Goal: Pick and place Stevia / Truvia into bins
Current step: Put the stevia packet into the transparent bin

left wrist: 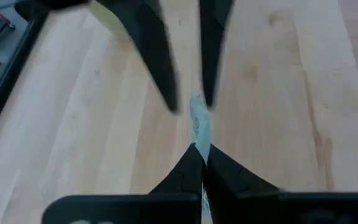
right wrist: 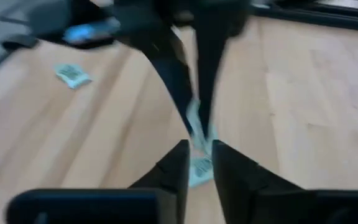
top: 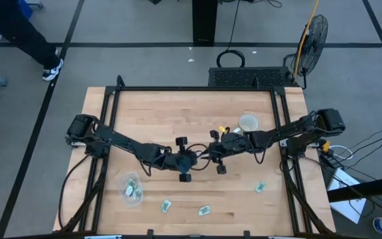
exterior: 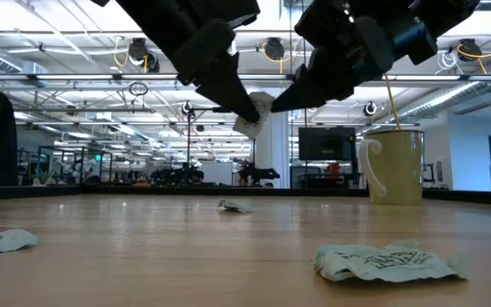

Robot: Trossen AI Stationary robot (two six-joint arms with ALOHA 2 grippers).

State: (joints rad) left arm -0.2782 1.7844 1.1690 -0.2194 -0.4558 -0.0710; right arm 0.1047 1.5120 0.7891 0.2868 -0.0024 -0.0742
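A pale green and white sweetener packet [exterior: 259,109] hangs in the air over the table's middle, between my two grippers. My left gripper [top: 195,158] reaches in from the left and is shut on it. My right gripper [top: 211,152] reaches in from the right and is open, its fingers [left wrist: 166,74] standing on either side of the packet's other end. The clear plastic bowl [top: 131,188] stands near the front left with packets inside. Three more packets [top: 166,206] [top: 204,211] [top: 260,188] lie flat on the table near the front edge. My left gripper pinches one end of the packet [left wrist: 199,138] between its two fingertips. The fingers slant down from the table's left side. The packet is lifted clear of the table and sticks out past the fingertips toward my right gripper.
A yellow-green mug [top: 248,123] with a pale inside stands just behind my right arm. The dark frame rails [top: 284,133] run along the table's left, right and far sides. A person's legs [top: 18,33] show on the floor beyond the far left corner.
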